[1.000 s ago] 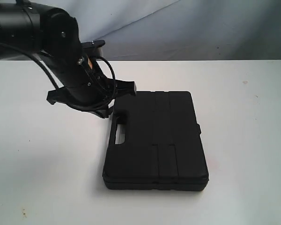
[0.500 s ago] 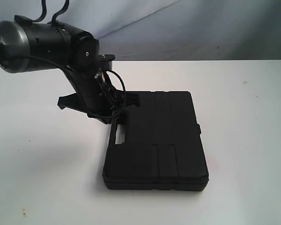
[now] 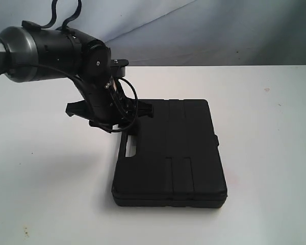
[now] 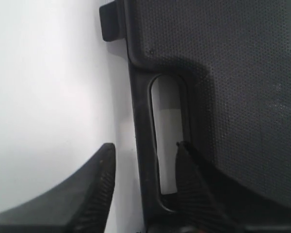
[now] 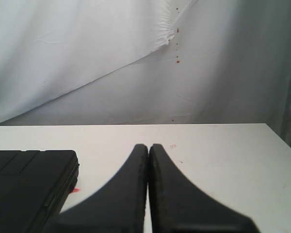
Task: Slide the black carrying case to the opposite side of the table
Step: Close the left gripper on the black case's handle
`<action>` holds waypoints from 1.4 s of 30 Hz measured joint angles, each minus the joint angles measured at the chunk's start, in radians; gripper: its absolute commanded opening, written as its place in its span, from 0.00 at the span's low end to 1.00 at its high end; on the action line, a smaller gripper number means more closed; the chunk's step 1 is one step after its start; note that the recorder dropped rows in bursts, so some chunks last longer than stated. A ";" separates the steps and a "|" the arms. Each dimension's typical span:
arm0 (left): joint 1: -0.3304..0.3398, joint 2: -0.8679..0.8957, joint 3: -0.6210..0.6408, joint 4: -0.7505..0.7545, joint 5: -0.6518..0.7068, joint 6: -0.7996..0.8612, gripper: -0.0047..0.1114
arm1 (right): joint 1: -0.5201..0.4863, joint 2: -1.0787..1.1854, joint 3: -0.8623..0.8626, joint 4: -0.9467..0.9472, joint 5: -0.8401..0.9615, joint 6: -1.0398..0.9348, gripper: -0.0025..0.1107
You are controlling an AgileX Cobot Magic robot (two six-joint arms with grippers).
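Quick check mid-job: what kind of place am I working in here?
Probably a lab test bench or staged recording setup, not a home: a plain white table, a wrinkled cloth backdrop hung behind it, and the black carrying case lying on it.

Glossy black left arm (image 3: pixel 66 51), grey cylindrical joint; looping black cables (image 3: pixel 136 99); ribbed black pincer fingers (image 4: pixel 89 194).

Over the past second the left arm (image 3: pixel 51 51) has swung in toward the black carrying case (image 3: pixel 178 153), and a silver-grey section of it now shows where only black housing was seen. The left gripper (image 3: pixel 115 120) has dropped lower over the worktop (image 3: pixel 41 178) and moved closer to the case's handle (image 3: pixel 126 148). Its fingers (image 4: pixel 94 194) now stand either side of the handle bar.
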 measured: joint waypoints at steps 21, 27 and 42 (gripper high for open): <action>0.000 0.119 0.000 0.002 -0.082 0.002 0.38 | 0.000 0.000 0.000 0.000 0.000 0.000 0.02; 0.000 0.140 0.000 0.004 -0.090 0.002 0.38 | 0.000 0.000 0.000 0.000 0.000 0.000 0.02; 0.000 0.170 0.000 0.004 -0.121 0.002 0.38 | 0.000 0.000 0.000 0.000 0.000 0.000 0.02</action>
